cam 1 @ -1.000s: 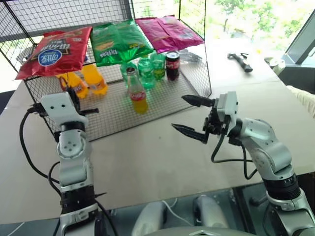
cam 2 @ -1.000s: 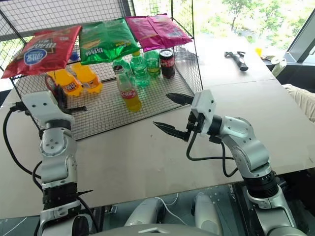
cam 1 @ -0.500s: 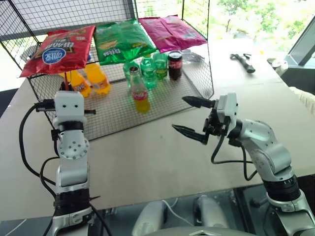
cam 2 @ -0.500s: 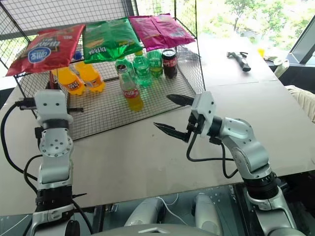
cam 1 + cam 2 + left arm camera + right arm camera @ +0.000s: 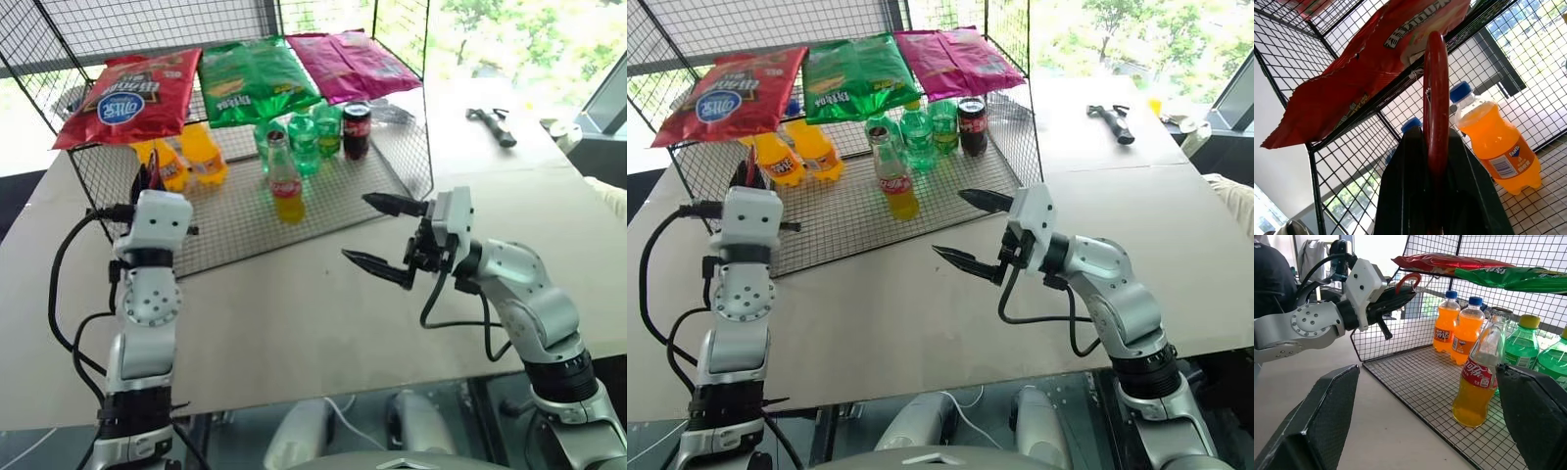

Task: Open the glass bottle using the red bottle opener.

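Glass bottle (image 5: pixel 285 182) upright on wire rack (image 5: pixel 235 220); right fingers (image 5: pixel 377 262) spread.

Beige counter (image 5: pixel 294 323) in bright daylight; windows (image 5: pixel 509 39) at one o'clock show green trees; wire rack (image 5: pixel 225 211) at eleven o'clock.

glass bottle (image 5: pixel 285 182): clear, yellow-orange drink below — red label
red bottle opener (image 5: pixel 1436 103): glossy red loop
plastic bottles (image 5: pixel 1458 330): two orange with blue caps
green bottles (image 5: pixel 312 139): translucent green
snack bags (image 5: pixel 128 95): red, green, magenta — upper left
wire rack (image 5: pixel 235 217): black grid
gripper fingers (image 5: pixel 377 265): black
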### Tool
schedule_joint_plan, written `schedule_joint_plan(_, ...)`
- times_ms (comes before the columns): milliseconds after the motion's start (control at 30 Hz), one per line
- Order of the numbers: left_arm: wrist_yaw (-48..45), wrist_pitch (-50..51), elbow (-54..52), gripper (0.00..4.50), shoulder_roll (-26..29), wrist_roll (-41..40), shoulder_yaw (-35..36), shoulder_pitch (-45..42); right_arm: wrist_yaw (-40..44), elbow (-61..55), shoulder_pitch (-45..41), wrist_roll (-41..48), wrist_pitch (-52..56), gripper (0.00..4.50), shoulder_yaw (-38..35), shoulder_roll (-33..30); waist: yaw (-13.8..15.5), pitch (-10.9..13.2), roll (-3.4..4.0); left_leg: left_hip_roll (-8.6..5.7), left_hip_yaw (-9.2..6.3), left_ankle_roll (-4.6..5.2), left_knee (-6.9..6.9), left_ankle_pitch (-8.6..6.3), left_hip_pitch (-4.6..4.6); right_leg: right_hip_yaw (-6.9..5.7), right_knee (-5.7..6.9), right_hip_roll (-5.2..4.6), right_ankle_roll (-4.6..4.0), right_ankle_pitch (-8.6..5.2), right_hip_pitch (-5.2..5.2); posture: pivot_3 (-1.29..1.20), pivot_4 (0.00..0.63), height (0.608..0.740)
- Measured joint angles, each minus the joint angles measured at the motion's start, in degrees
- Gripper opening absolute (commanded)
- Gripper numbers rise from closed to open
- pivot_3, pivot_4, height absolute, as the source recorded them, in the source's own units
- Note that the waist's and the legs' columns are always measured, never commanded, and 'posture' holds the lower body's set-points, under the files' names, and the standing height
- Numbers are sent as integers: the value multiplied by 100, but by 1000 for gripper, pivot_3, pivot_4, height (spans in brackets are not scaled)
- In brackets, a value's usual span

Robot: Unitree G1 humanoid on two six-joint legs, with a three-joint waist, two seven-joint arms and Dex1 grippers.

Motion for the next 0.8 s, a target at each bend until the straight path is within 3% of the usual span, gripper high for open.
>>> schedule_joint_plan(433, 452, -145, -261, 27, 26, 435, 61, -104, 33, 72, 19, -24, -52, 4500, 13, 11, -91, 0, 0, 4, 6, -1, -1, 1, 0, 6, 9, 3, 0, 0, -11, 0, 150, 740)
schedule_joint_plan(533, 12, -264, -265, 27, 51, 184, -187, -153, 35, 138, 28, -39, -96, 4500, 20, 47, -72, 0, 1, 3, 6, -1, 0, 1, -2, 5, 9, 1, 0, 0, -10, 0, 150, 740)
schedule_joint_plan(633, -942, -293, -198, 27, -197, -541, -870, -89, 32, 145, 28, -72, -133, 4500, 55, 75, -85, 0, 0, -2, 10, 1, 3, 0, -5, 11, 9, -3, 0, 0, -11, 0, 150, 740)
schedule_joint_plan(800, -1946, -128, -144, 27, -502, -1526, -1358, 204, -18, 149, 61, -136, -131, 4500, 56, 77, -137, -1, 0, 14, 12, -1, 2, 1, -31, 13, 14, 1, 0, 1, -45, 0, 150, 740)
